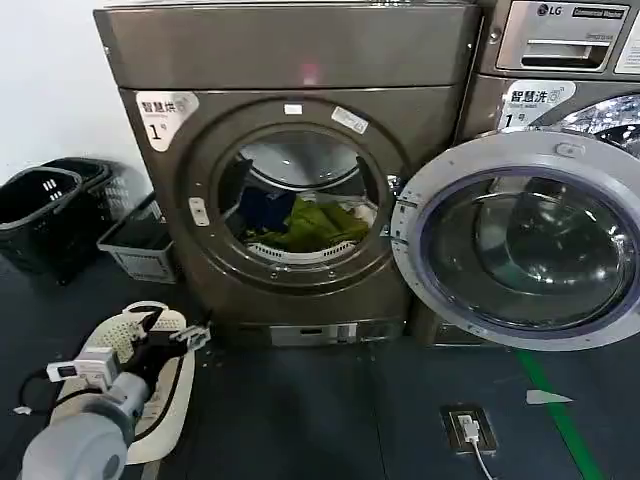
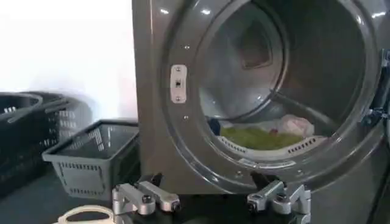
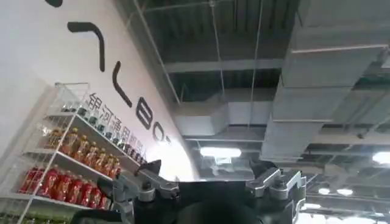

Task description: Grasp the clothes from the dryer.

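The left pincer (image 1: pixel 172 331) hangs low in front of the dryer (image 1: pixel 290 60), near its lower left corner, with its fingers spread wide and nothing between them. It sits just above a white perforated laundry basket (image 1: pixel 125 330) that rests on the dark floor (image 1: pixel 300 420). In the left wrist view the two metal fingertips (image 2: pixel 146 198) stand well apart and point toward the dryer's round opening.

The dryer's door (image 1: pixel 520 240) is swung fully open to the right, and the clothes (image 1: pixel 310 225) lie heaped in the bottom of the drum: mostly yellow-green fabric, with a dark blue piece to the left and a pale piece to the right. From the left wrist the same heap (image 2: pixel 256 135) shows behind the drum's lip, well apart from the pincer.

Left of the dryer, a grey basket (image 1: pixel 135 240) stands against its side, and black baskets (image 1: pixel 45 205) sit further left by the white wall. An LG machine (image 1: pixel 560 50) stands to the dryer's right.

The right pincer (image 3: pixel 210 185) is aimed upward at a ceiling, its fingers spread and empty, with shelves of bottles (image 3: pixel 67 164) on the wall beyond.
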